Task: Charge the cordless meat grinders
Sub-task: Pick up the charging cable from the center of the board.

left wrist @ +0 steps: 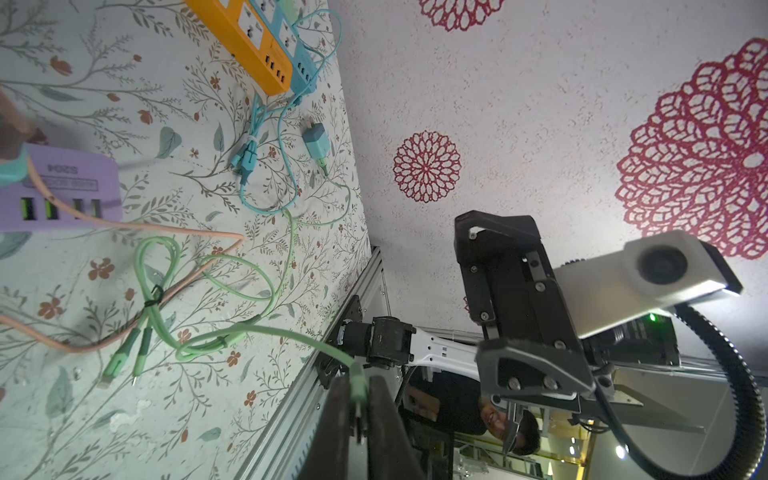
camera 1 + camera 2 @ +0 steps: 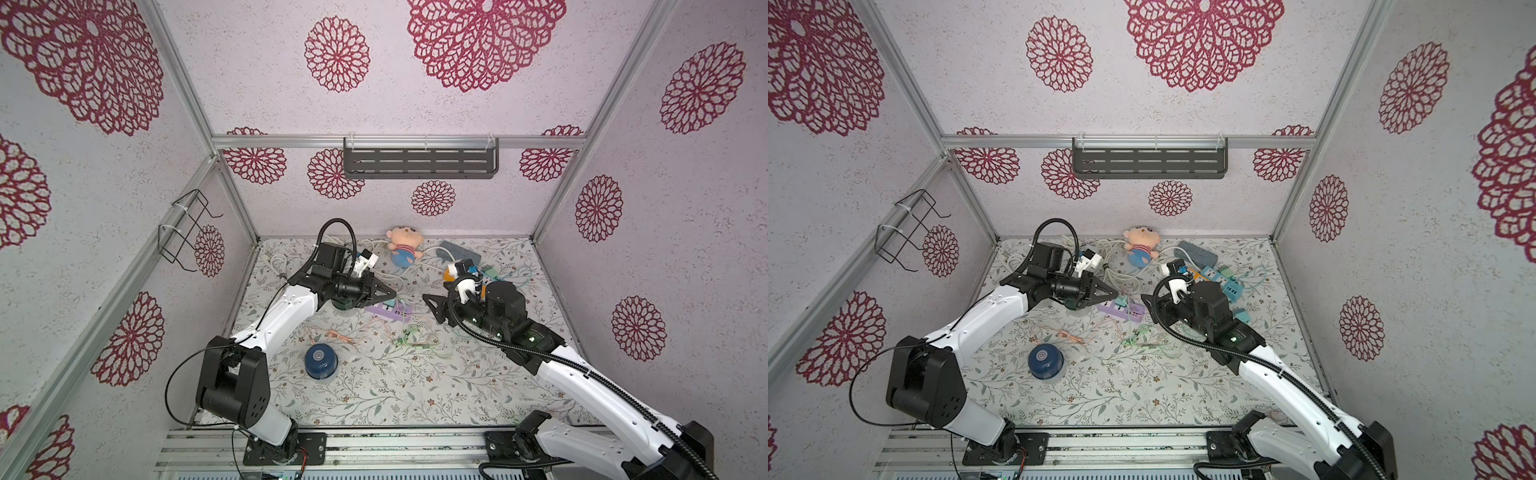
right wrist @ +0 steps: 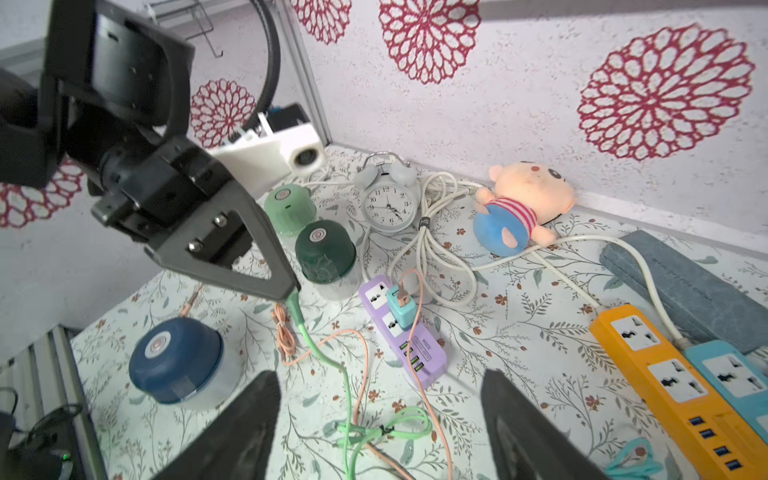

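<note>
While our left claw (image 3: 293,291) is pinching the plug end of the light green cable (image 3: 321,354) between its closed tips, we are holding our right claw (image 3: 380,374) wide open with nothing in it, above the flowered table (image 3: 519,332). Both claws are pointing at each other, near but apart, over the purple power strip (image 3: 402,328). The cable is hanging from our left claw down to the table. The navy blue grinder (image 3: 174,361) is standing alone toward the front left of the table, well apart from the others. The light green grinder (image 3: 289,207) and the dark green grinder (image 3: 325,249) are standing just beside each other farther back, below our left arm, the dark green one near the purple strip's end. A white alarm clock (image 3: 388,203) is standing just behind them.
</note>
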`<action>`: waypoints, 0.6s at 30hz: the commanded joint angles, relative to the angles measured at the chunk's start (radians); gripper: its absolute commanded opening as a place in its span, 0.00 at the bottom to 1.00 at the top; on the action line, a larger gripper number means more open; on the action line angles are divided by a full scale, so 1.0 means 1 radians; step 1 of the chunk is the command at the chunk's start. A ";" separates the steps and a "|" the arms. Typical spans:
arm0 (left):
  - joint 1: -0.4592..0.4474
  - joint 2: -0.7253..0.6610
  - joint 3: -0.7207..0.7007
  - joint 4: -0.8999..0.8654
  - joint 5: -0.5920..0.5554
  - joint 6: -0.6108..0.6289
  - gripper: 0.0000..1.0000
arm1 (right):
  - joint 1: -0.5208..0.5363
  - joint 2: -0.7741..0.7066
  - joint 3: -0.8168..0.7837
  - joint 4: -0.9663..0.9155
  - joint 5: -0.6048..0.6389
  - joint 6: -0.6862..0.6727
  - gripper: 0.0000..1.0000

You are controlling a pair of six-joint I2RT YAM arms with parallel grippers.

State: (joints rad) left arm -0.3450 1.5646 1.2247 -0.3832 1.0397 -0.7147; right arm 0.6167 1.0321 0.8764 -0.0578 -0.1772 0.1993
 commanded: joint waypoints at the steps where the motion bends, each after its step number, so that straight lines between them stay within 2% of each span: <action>1: 0.006 -0.040 0.034 0.000 0.034 0.077 0.00 | -0.031 0.018 0.065 -0.056 -0.191 0.020 0.73; 5: 0.006 -0.043 0.052 -0.050 0.050 0.113 0.00 | -0.032 0.096 0.113 -0.096 -0.342 -0.016 0.75; 7: 0.005 -0.036 0.069 -0.100 0.052 0.138 0.00 | -0.032 0.137 0.143 -0.122 -0.358 -0.031 0.74; 12: 0.004 -0.027 0.098 -0.228 0.048 0.192 0.00 | -0.018 0.205 0.220 -0.192 -0.297 -0.100 0.64; 18: -0.002 -0.034 0.099 -0.267 0.043 0.187 0.00 | 0.059 0.282 0.324 -0.283 -0.190 -0.186 0.53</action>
State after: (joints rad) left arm -0.3443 1.5452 1.3029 -0.6106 1.0683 -0.5632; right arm 0.6426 1.3018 1.1450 -0.2958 -0.4084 0.0784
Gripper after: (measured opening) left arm 0.094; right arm 0.535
